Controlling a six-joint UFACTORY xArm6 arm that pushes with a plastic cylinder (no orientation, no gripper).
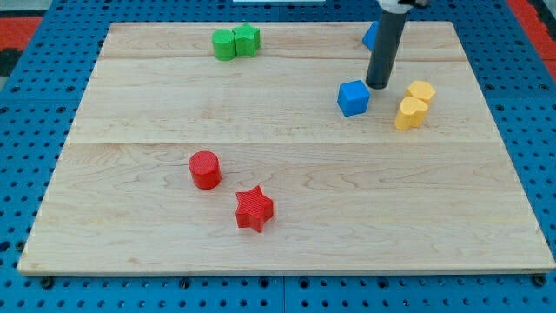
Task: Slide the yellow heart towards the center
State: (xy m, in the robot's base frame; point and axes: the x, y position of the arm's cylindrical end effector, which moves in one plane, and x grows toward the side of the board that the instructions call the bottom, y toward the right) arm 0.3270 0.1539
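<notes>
Two yellow blocks sit side by side at the view's right. The lower one (pixel 411 113) looks like the yellow heart and the upper one (pixel 420 91) is a many-sided block; they touch. My tip (pixel 378 84) rests on the board just left of the upper yellow block and just above and to the right of a blue cube (pixel 353 97). It is apart from the yellow heart.
A second blue block (pixel 369 36) is partly hidden behind the rod at the view's top. A green cylinder (pixel 225 44) and a green star (pixel 247 39) touch at the top left of centre. A red cylinder (pixel 205 169) and a red star (pixel 254 209) lie at the lower left of centre.
</notes>
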